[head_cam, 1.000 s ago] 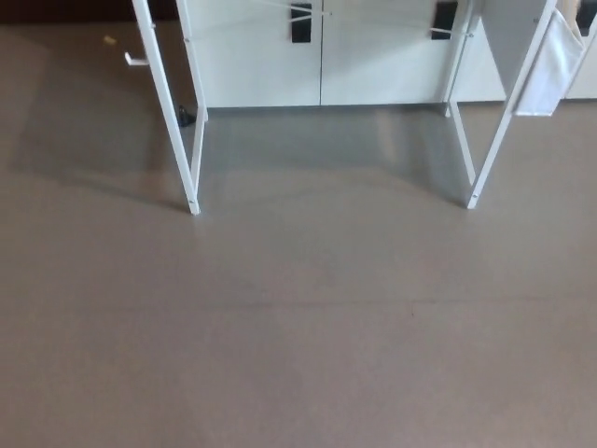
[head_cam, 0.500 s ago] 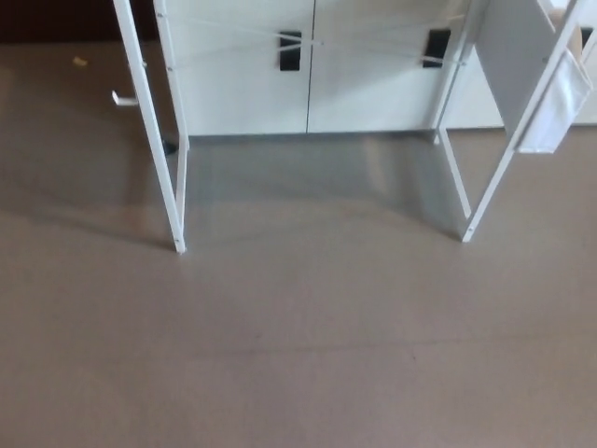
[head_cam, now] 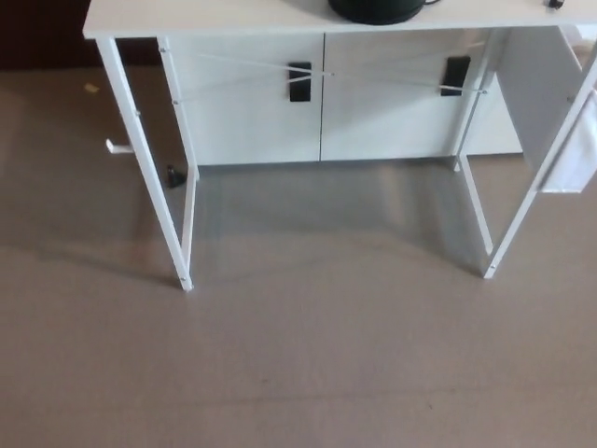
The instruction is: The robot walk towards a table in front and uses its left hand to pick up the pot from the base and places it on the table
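Observation:
A white table [head_cam: 187,17] with thin white legs stands ahead, and its top edge shows along the upper border of the head view. On that top sits a black round object [head_cam: 378,9], cut off by the frame; only its lower part shows, so I cannot tell pot from base. Neither of my hands is in view.
Behind the table stands a white cabinet [head_cam: 317,112] with two black handles [head_cam: 299,80]. Table legs reach the brown floor at the left [head_cam: 185,280] and the right [head_cam: 489,271]. A white cloth [head_cam: 574,154] hangs at the right edge. Small bits lie on the floor at left.
The whole picture has shifted downward as the camera moved: the table top and the black object on it now show at the upper edge, where earlier only legs and cabinet appeared.

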Tool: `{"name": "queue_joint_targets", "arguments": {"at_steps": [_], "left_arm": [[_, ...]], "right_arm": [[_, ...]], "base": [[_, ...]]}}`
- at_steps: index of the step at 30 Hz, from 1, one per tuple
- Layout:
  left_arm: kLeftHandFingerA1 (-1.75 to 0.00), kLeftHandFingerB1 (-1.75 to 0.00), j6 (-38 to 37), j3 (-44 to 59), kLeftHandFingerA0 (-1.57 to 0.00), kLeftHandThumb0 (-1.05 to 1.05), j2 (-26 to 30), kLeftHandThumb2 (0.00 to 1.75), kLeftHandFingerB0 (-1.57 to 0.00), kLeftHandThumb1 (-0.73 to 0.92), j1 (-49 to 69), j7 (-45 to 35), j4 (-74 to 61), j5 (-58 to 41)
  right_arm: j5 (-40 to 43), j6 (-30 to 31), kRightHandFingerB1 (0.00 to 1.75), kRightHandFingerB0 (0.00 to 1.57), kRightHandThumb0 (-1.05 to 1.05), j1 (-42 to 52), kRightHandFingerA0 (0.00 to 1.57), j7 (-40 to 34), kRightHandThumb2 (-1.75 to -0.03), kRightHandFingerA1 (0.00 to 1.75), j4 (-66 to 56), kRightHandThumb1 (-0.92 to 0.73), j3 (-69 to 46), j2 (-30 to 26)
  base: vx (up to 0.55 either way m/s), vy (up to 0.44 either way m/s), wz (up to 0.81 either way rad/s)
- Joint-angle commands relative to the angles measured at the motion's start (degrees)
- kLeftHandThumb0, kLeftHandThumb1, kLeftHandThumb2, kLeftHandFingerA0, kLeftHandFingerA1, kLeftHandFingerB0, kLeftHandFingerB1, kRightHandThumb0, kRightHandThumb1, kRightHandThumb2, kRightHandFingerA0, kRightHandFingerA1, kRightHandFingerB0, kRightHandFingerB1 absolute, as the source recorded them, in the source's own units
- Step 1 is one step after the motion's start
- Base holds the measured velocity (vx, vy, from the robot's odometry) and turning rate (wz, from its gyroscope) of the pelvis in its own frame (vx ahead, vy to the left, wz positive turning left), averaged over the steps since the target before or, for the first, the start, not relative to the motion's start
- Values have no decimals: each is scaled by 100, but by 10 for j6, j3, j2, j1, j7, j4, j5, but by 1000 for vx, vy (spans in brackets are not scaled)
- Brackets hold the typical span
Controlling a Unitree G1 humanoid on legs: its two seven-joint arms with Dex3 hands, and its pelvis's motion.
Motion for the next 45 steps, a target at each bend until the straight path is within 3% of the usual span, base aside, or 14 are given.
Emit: {"name": "queue_joint_targets", "arguments": {"at_steps": [1,18,30,32,36,37,43,44,45], "left_arm": [[-46,-41,-11,2,-50,-36,6,60,-41,35,4,0,3,4],[-47,-41,-23,-7,-54,-37,11,62,-41,36,-17,22,13,21],[-48,-43,-35,-15,-56,-41,17,63,-42,36,-19,27,14,25],[-40,-36,-34,-11,-62,-32,15,52,-50,42,-27,30,20,22],[-40,-36,-38,-11,-62,-30,15,52,-50,42,-25,31,18,22],[-49,-44,-39,-13,-57,-38,16,64,-45,35,-24,33,21,25],[-49,-43,-38,-14,-56,-38,16,64,-42,35,-24,32,19,23],[-41,-36,-38,-15,-63,-30,17,53,-48,42,-24,33,21,25],[-41,-36,-38,-14,-63,-29,17,53,-49,41,-24,33,21,24]], "right_arm": [[-7,-1,45,42,-51,6,68,-8,-66,51,-1,-36,3,-4],[-9,-8,45,43,-50,-17,70,-12,-65,51,11,-36,2,-2],[-11,-14,46,43,-50,-25,70,-13,-65,51,16,-36,2,-1],[-17,-3,45,42,-50,-29,68,-17,-67,51,10,-37,6,-2],[-20,-4,45,42,-50,-31,68,-20,-67,51,12,-37,9,-4],[-23,-6,45,41,-52,-33,68,-22,-68,51,14,-37,11,-4],[-26,-13,46,42,-52,-33,68,-28,-67,52,19,-37,13,-5],[-24,-12,45,42,-52,-34,69,-28,-67,51,18,-37,13,-4],[-21,-14,46,43,-50,-33,69,-25,-67,52,18,-36,12,-3]], "base": [[168,0,-10],[228,140,6],[260,-73,7],[229,-16,-10],[230,11,-23],[278,136,-31],[268,245,-8],[178,78,4],[174,39,11]]}}
